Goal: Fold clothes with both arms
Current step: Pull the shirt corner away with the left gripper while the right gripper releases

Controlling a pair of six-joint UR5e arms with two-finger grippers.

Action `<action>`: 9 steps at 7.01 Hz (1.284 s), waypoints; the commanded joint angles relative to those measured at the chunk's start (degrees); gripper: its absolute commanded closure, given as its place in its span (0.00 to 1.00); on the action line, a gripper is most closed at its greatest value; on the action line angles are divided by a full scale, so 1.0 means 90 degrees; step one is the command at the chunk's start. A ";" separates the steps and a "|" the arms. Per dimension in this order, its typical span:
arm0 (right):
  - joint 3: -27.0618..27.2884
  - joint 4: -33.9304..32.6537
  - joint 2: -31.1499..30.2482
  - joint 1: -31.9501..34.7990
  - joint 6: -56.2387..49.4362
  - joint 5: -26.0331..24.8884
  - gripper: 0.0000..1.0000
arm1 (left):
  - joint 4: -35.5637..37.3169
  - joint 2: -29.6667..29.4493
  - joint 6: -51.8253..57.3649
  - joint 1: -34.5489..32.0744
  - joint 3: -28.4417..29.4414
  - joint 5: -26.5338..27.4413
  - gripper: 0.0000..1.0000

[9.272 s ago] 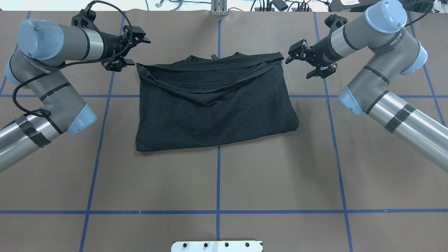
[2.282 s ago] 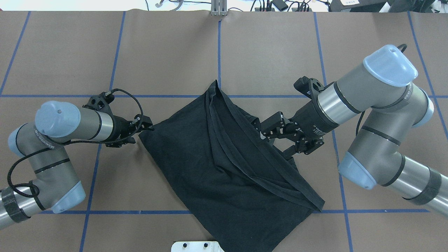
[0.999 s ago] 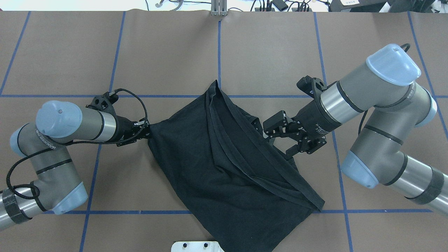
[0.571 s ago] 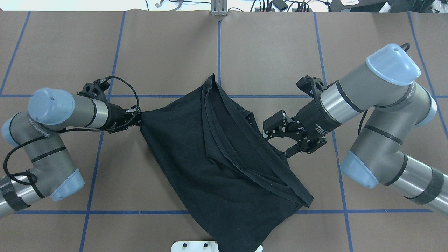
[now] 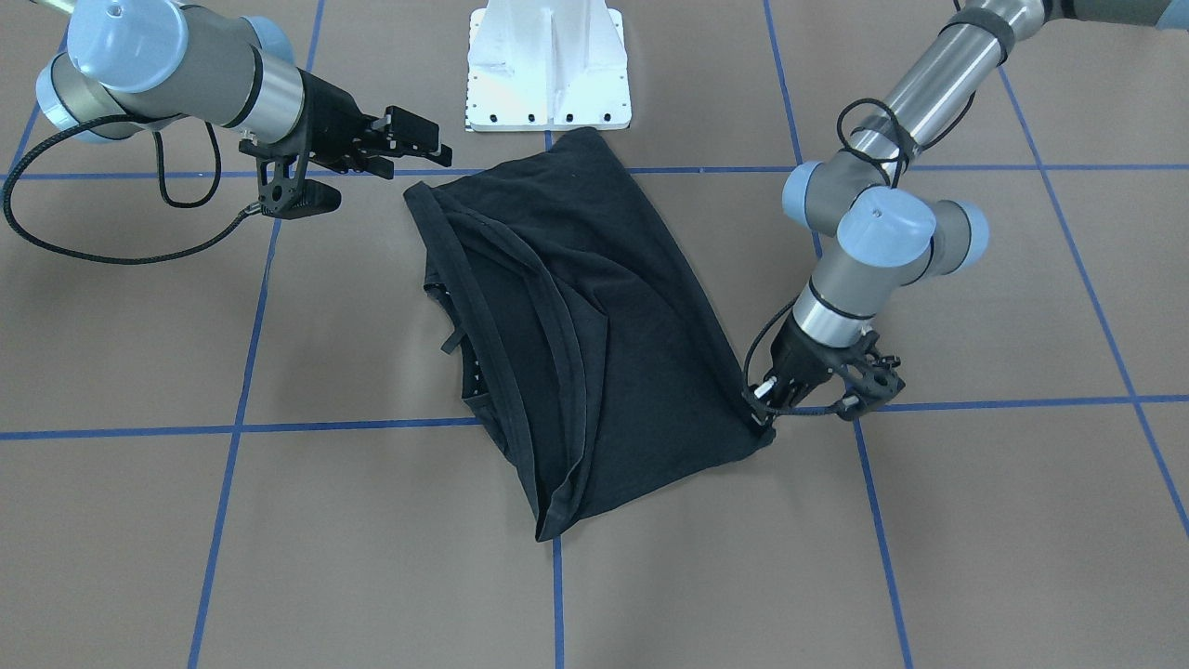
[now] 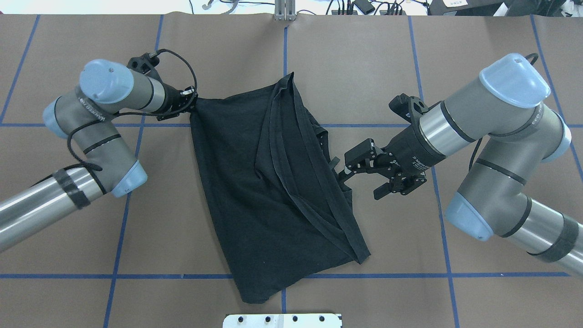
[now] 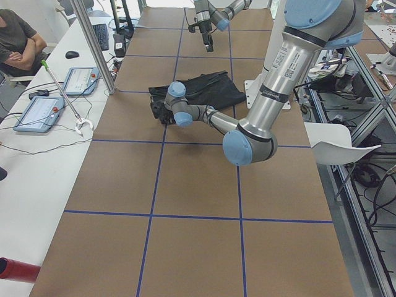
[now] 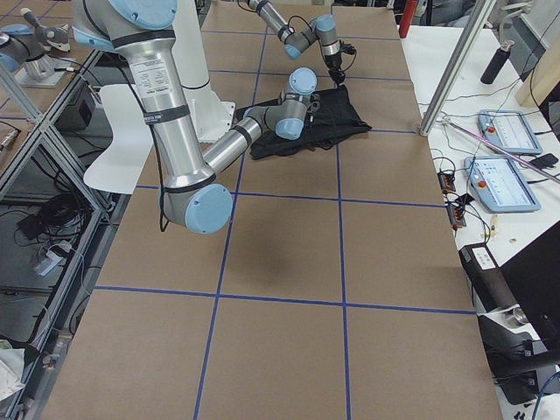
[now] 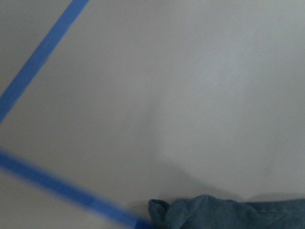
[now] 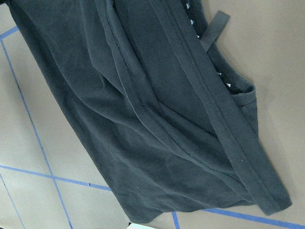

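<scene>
Shirt (image 6: 273, 182) lies mid-way across the table (image 6: 136, 228), already doubled over but skewed and rumpled. The left claw (image 6: 193, 103) pinches its far left corner. The right claw (image 6: 364, 175) hovers spread wide at the right edge, empty. Squaring up and further folds look outstanding.

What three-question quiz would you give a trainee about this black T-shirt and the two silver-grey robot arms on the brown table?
1. True or false: the black two-finger left gripper is shut on a corner of the black short-sleeved T-shirt.
2. Choose one: the black two-finger right gripper is A) open, beside the shirt; B) shut on the shirt; C) out of view.
3. Fill in: the flat brown table is marked with ___ tape lines.

Key: 1 true; 2 A; 3 blue.
</scene>
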 commanded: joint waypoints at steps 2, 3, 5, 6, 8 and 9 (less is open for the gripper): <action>-0.0007 0.0000 -0.0009 0.0053 0.0016 -0.0025 0.00 | -0.0023 -0.1292 0.0093 -0.0264 0.1074 0.0093 1.00; -0.0007 0.0000 -0.0009 0.0102 0.0006 -0.0025 0.00 | -0.0178 -0.1789 0.0084 -0.0254 0.1591 0.0190 1.00; -0.0007 0.0000 -0.0009 0.0132 -0.0003 -0.0122 0.00 | -0.0540 -0.2213 0.0084 -0.0235 0.2209 0.0269 1.00; -0.0007 0.0000 0.0001 0.0112 -0.0003 -0.0316 0.00 | -0.0541 -0.2195 0.0103 -0.0264 0.2240 0.0269 1.00; -0.0007 -0.0010 -0.0009 0.0102 -0.0013 -0.0445 0.00 | -0.0531 -0.2185 0.0103 -0.0322 0.2260 0.0269 1.00; -0.0007 -0.0020 0.0011 0.0093 -0.0013 -0.0494 0.00 | -0.0522 -0.2185 0.0122 -0.0400 0.2270 0.0269 1.00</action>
